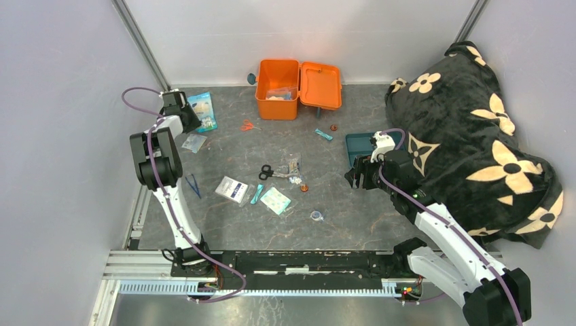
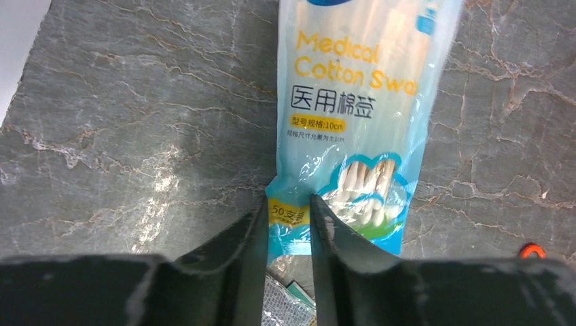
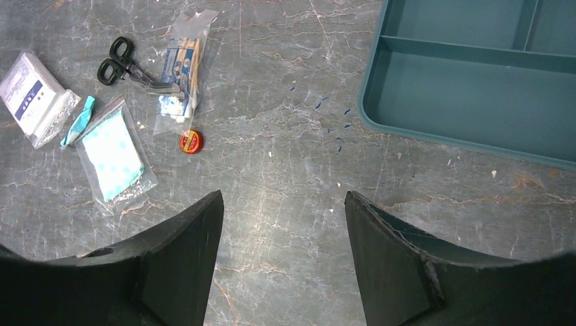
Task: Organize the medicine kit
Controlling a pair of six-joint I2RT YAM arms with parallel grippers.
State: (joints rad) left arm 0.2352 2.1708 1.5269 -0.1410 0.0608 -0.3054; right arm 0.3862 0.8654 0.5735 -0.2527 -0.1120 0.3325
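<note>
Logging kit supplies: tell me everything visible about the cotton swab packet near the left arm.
The cotton swab packet is a long glossy plastic sleeve, pale blue and clear, with orange lettering and Chinese text; white swab tips show through it. It lies flat on the grey marbled table, far left. The left gripper straddles its near corner, jaws nearly together; whether it pinches is unclear.

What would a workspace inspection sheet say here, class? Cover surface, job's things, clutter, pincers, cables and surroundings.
Surface: grey marbled table, strewn with supplies.
Job's things: orange medicine kit at the back, lid open, items inside.
Clutter: black scissors, red tin, teal tray, sachets.
Pincers: left pincer straddles the cotton swab packet at its near edge, grip unsure; right pincer open above bare table.
Cables: purple cable along each arm.
Surroundings: flower-print blanket heaped on the right; plain walls.
</note>
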